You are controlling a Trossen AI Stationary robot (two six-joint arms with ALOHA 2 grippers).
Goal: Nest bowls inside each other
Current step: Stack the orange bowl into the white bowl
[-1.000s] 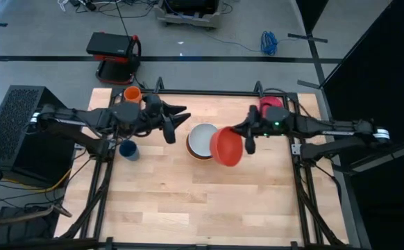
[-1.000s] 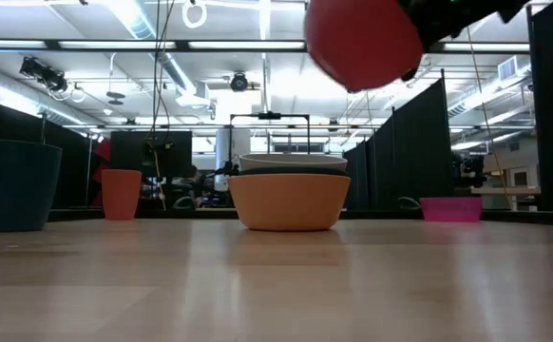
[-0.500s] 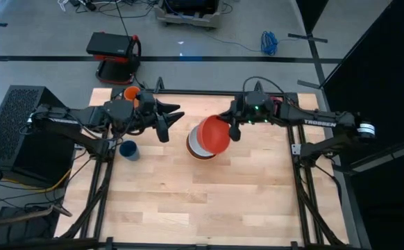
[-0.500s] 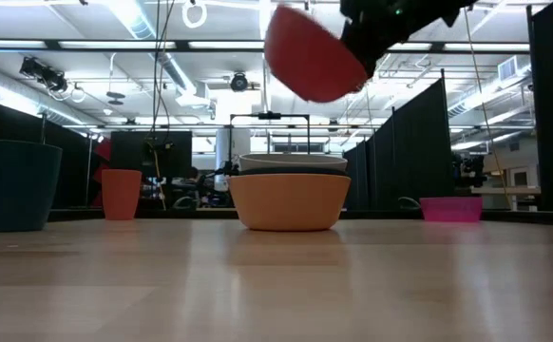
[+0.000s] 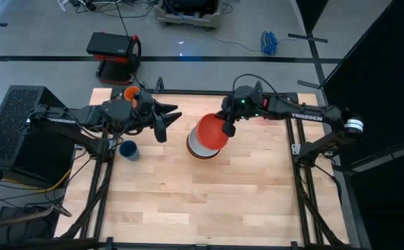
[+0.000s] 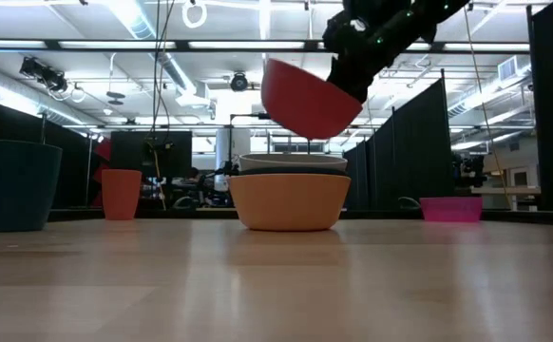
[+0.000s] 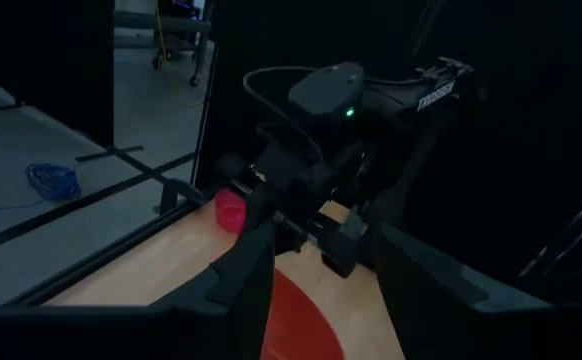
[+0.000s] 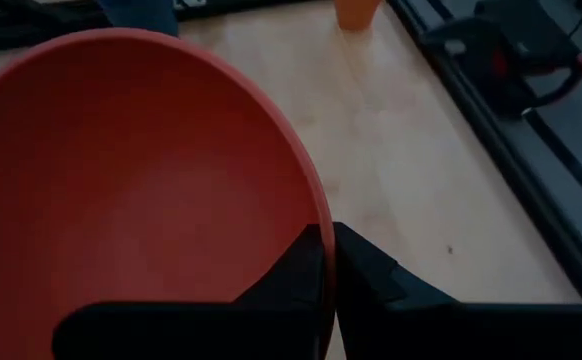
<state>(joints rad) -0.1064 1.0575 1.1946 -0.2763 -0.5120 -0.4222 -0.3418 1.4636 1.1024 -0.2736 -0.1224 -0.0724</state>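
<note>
My right gripper is shut on a red bowl, which hangs tilted just above a stack in the middle of the table. In that stack a white bowl sits inside an orange bowl, whose base rests on the table. Left of the stack, my left gripper stands open and raised, with nothing between its fingers. A small pink bowl sits on the table at the far right. My right gripper pinches the red bowl's rim on the side toward the table's right, with one finger inside the bowl and one outside. The fingers slant down from the table's right. The bowl is lifted clear, mouth up and tilted, a little above the white bowl.
A dark blue cup stands near the left edge and an orange cup at the far left corner. The near half of the wooden table is bare wood. Dark frame rails run along the table's left and right sides.
My right gripper has carried the red bowl from right of the stack toward the table's left and down, so the bowl now hangs over the stack. The gripper has tipped further downward, and the bowl's mouth has turned from facing sideways to facing more upward.
</note>
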